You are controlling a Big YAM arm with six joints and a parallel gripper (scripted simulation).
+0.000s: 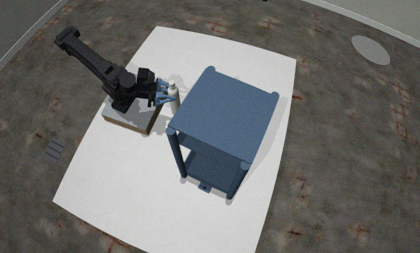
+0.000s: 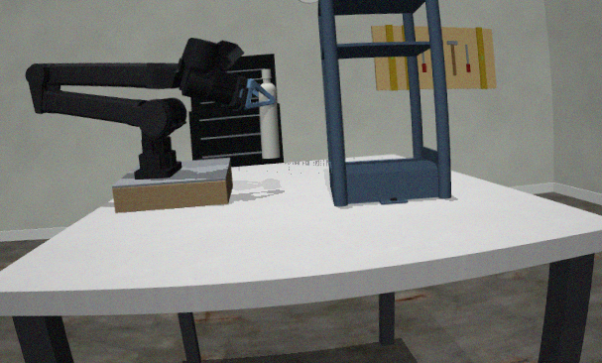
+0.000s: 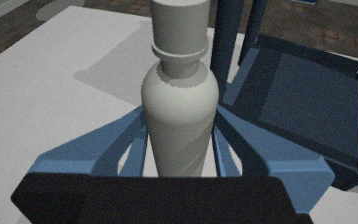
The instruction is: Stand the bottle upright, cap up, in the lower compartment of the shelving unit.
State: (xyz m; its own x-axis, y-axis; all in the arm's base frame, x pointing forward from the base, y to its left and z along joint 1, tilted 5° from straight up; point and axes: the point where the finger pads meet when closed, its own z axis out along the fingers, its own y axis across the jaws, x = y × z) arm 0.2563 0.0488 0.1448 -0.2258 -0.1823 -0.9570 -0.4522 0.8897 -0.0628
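gripping the white bottle (image 3: pixel 180 115) just below its shoulder, the jaws of the gripper (image 2: pixel 261 95) hold it upright, cap up, raised off the white desk (image 2: pixel 286 238). it hangs over the middle of the desk, between the arm's box-shaped base (image 2: pixel 173 190) and the blue shelving unit (image 1: pixel 223 114), just beside the unit's rear post and outside the lower compartment (image 2: pixel 390 179).

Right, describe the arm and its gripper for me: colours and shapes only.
The arm is matte black throughout, built of long boxy links with rounded joint housings, no visible cables or markings. It stands on a grey-topped tan block. The gripper has a black body and two blue wedge-shaped fingers with triangular cut-outs.
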